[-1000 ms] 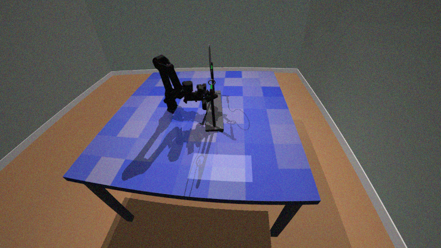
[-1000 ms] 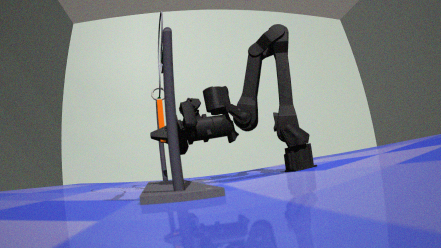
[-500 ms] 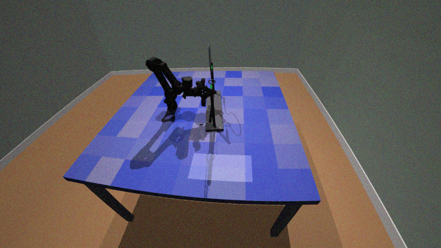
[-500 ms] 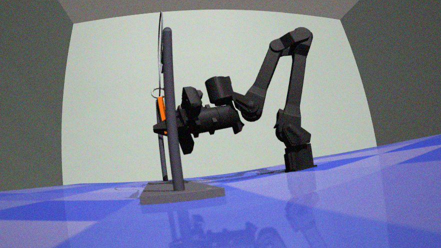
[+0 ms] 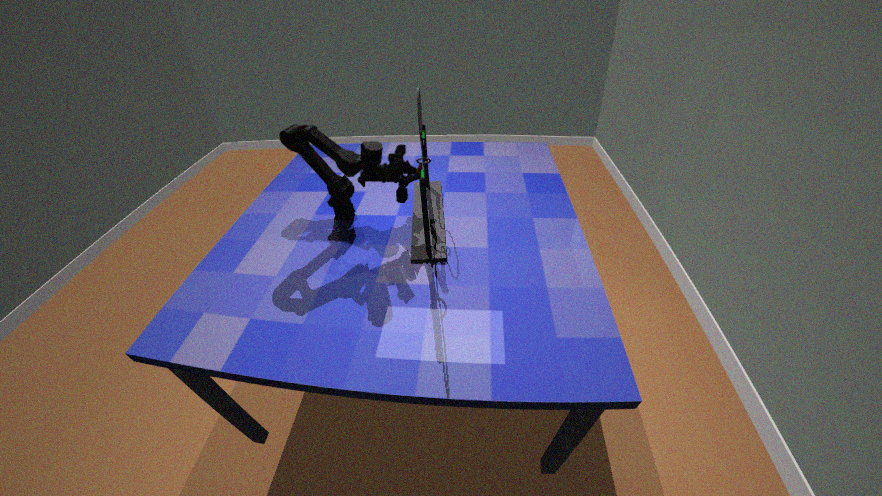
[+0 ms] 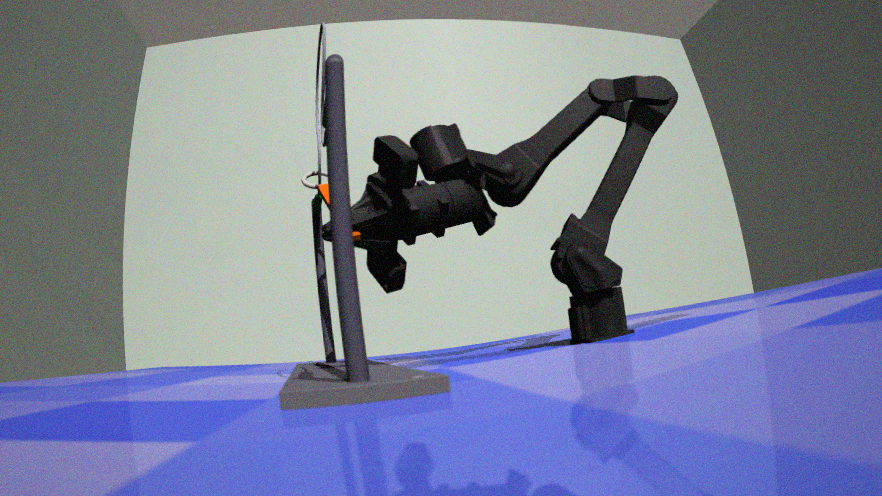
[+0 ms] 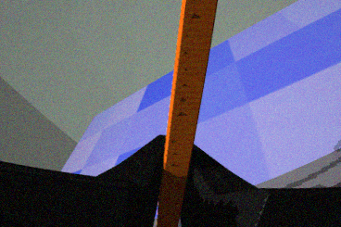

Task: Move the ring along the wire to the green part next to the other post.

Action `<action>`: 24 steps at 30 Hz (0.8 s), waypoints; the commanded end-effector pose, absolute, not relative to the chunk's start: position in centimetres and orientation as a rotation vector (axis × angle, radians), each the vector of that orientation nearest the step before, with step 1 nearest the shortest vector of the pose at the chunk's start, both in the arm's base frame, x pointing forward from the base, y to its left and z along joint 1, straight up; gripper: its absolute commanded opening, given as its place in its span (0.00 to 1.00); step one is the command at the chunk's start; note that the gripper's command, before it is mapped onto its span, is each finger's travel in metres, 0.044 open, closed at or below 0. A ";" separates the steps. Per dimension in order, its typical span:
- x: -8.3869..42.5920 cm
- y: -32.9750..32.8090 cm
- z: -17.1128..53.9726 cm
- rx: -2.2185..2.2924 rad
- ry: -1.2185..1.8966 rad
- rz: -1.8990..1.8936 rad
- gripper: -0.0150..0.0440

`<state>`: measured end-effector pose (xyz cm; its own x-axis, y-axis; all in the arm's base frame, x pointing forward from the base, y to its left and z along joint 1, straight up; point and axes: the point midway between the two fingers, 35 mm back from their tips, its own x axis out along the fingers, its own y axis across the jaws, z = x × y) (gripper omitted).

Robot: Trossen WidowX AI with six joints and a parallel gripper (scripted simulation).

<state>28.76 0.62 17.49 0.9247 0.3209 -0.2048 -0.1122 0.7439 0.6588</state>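
Note:
My gripper (image 5: 418, 172) (image 6: 328, 231) (image 7: 170, 144) is shut on the orange handle (image 6: 324, 193) (image 7: 196, 41), which slants from the fingers up to the ring. The metal ring (image 5: 418, 161) (image 6: 303, 179) lies nearly flat around the thin grey wire (image 6: 320, 155), just above the lower green part (image 5: 422, 173) (image 6: 316, 203) at the far post (image 6: 321, 269). Whether the ring touches the wire is too small to tell. The other green part (image 5: 423, 134) is higher, by the near post (image 5: 426, 217) (image 6: 336, 139). That post hides part of the fingers and handle in the exterior view.
Both posts stand on a grey base (image 6: 390, 386) on the blue patchwork table (image 5: 520, 282). The wire arches high above the posts. My arm reaches in from one side of the wire, with the wrist camera housing close to the near post in the exterior view.

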 end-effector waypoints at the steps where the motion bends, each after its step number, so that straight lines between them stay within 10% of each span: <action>1: 27.8 1.5 18.9 0.775 0.369 0.281 0.00; 24: 24.8 3.6 25.4 1.211 0.572 0.498 0.00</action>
<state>25.12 3.22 24.06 0.7706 0.6101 -0.1843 -0.0589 0.3562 0.9326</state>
